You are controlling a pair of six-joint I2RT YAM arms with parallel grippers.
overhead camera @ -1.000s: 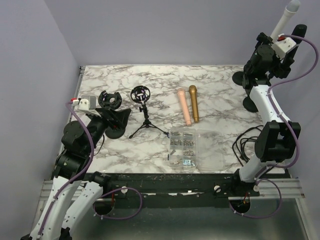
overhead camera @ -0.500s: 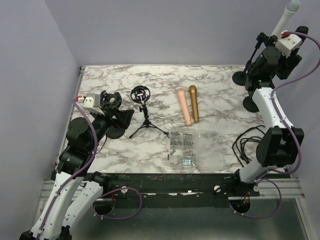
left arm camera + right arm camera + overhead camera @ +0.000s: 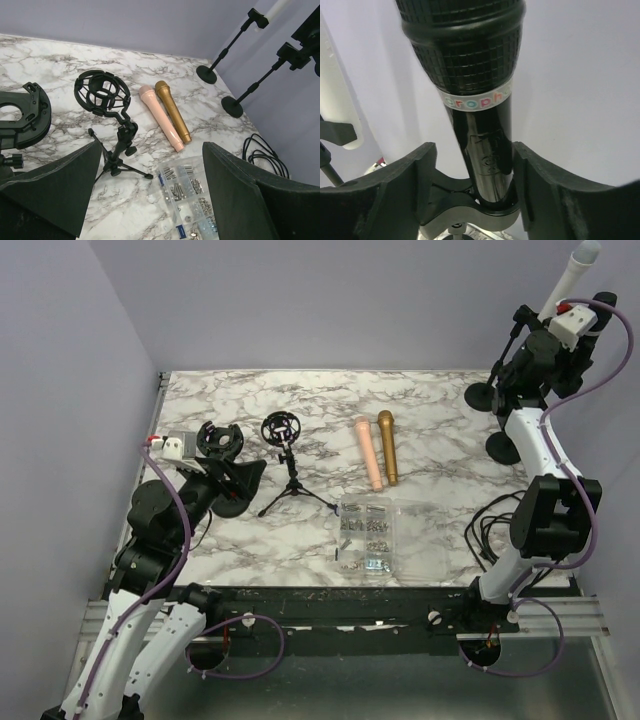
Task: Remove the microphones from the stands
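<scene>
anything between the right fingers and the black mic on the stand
Nothing visible does. In the right wrist view the black mic sits directly between the right fingers, its lower end in the clip. The white mic stands off to one side, outside the gap.

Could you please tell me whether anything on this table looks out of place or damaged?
Nothing looks spilled or damaged. The pink microphone and gold microphone lie side by side, and the tripod stand is upright. The only untidy item is the black cable, coiled loosely on the right.
</scene>
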